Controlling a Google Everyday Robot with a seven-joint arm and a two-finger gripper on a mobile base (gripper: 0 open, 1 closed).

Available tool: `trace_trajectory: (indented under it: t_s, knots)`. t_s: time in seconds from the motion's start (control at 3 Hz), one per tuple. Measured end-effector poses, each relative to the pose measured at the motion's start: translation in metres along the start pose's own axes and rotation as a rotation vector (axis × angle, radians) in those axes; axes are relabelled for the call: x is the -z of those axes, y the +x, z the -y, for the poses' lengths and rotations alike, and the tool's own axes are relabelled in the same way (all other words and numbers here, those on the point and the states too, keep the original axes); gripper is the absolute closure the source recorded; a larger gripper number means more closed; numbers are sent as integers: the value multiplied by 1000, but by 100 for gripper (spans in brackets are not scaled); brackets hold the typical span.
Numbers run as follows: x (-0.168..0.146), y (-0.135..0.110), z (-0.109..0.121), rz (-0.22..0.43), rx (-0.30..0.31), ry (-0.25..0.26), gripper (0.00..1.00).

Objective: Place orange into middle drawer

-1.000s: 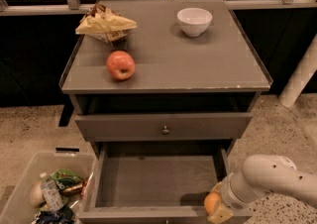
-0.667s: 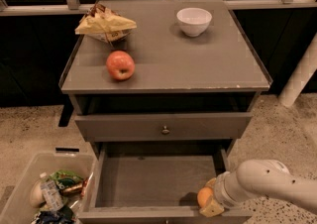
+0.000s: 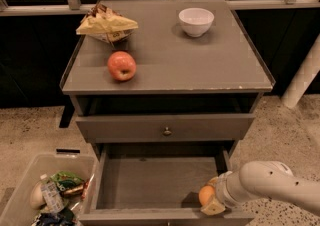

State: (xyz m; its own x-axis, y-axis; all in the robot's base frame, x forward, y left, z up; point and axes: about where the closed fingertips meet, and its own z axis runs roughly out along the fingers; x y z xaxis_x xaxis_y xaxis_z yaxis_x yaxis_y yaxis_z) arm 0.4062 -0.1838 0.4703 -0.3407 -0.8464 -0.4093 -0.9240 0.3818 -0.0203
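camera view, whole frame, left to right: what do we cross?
Clear plastic bin → red-yellow apple → small round metal knob on grey drawer front → gripper holding small round orange, front-right in open grey middle drawer. Skipped for overlap: yellow chip bag, white bowl.

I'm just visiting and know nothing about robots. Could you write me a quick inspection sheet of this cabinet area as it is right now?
Surface: grey cabinet top, with three loose items on it.
Job's things: orange held at the front right corner of the open middle drawer; whether it touches the floor of the drawer cannot be told.
Clutter: apple, white bowl and snack bag on top; clear bin of packets on the ground, left.
Grippers: pincer low at the drawer's front right, shut on the orange.
Cables: nothing seen.
Surroundings: speckled ground, white post at right, closed knobbed drawer above.
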Motion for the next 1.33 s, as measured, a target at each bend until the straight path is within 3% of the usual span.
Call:
trace_trajectory:
  t_s: [0.33, 0.67, 1.0, 1.33]
  knots:
    - [-19, -4, 16, 5, -14, 16, 100]
    - [-86, -12, 46, -7, -88, 41, 100]
    - [-89, -14, 47, -8, -91, 40, 100]
    - [-89, -14, 47, -8, -91, 40, 81]
